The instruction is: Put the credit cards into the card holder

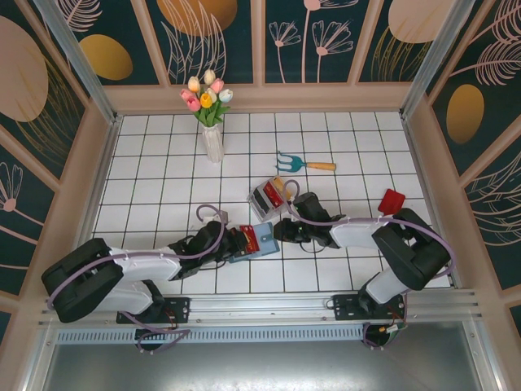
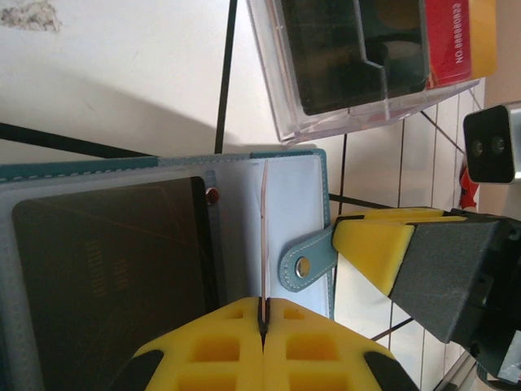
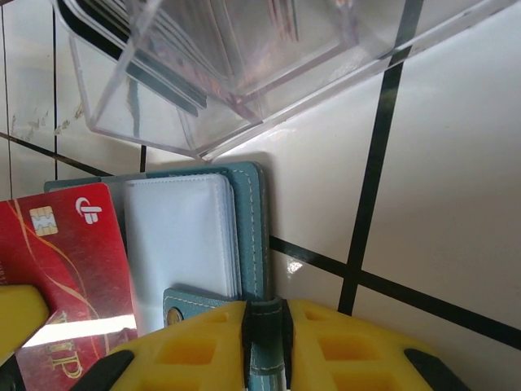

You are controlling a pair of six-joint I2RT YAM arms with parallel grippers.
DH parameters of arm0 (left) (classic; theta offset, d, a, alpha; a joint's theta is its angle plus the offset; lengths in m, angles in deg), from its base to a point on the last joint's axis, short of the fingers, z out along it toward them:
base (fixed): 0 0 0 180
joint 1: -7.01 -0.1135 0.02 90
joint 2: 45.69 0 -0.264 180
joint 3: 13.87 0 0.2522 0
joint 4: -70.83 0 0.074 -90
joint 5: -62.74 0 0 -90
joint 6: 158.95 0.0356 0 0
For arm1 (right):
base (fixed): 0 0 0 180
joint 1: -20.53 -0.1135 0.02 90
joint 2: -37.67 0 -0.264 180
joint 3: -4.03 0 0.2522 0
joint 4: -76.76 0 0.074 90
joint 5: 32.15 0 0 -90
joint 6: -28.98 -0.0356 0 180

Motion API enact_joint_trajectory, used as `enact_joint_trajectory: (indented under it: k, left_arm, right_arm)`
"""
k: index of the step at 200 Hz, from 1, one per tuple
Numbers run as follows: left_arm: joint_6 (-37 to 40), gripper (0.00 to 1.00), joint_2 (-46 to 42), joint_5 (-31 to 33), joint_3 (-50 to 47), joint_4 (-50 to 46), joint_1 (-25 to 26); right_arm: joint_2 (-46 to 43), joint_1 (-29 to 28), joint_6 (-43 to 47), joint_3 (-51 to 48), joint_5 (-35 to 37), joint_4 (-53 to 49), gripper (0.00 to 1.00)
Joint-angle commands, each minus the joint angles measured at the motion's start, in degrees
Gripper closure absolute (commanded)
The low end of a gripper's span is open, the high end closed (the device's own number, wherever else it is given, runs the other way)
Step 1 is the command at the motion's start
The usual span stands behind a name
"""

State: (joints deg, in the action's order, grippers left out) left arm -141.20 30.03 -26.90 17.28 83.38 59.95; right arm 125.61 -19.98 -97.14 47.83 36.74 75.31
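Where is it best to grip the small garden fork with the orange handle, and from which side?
I would grip the garden fork at the middle of its orange handle, coming from above with the jaws across it. It lies flat on the tiles; the handle is straight and narrow, the teal prongs splay.

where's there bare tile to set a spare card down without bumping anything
Bare tiles: along the left wall, left of the vase, and the far right corner beyond the hand rake. Crowded: the middle, where the clear tray, the card holder, the left arm and the right arm meet, with a red object near the right wall.
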Motion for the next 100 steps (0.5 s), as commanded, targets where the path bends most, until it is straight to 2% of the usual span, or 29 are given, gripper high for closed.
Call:
enact_joint_trajectory:
  k: [1,15,41,100]
  left_arm:
    - [1.5,1.00,3.2,-2.7,2.5,-2.1,0.5]
    - [0.5,1.00,5.4,-2.8,4.2,-6.0,0.5]
    - [-1.7,1.00,7.1,-3.8,4.5,-7.1,0.5]
    - [-1.4,1.00,3.0,-3.0,4.3,-14.1,0.5]
  right_arm:
    - [1.5,-0.5,0.3,0.0,-1.9,0.3,0.79]
    - [1.5,-0.5,0.3,0.0,-1.9,0.2,0.79]
    - [1.2,-0.5,0.5,0.5,-1.6,-0.5,0.79]
    - [1.1,-0.5,1.0,0.9,-0.5,-1.8,0.79]
